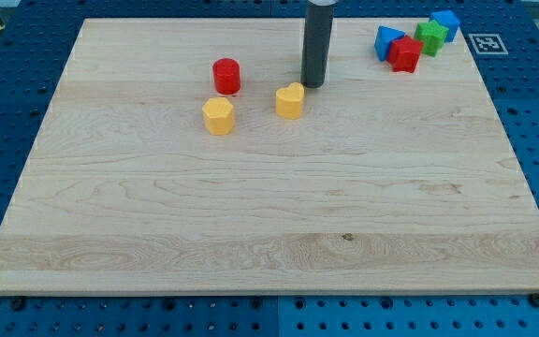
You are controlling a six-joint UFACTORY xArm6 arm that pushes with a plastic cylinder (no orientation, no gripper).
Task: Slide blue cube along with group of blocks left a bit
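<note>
Four blocks cluster in the frame's upper right on the pale wooden surface [269,215]: the blue cube [446,22], a green block [429,36], a red block [404,53] and a blue triangular block [387,42]. My tip [313,84], a bare rod with no jaws, stands well left of them, so it likely must circle to their right side.

red cylinder [226,76] | two yellow blocks [218,116] | blue cube [446,23] | green block [429,36] | pale wood board [269,225]
</note>
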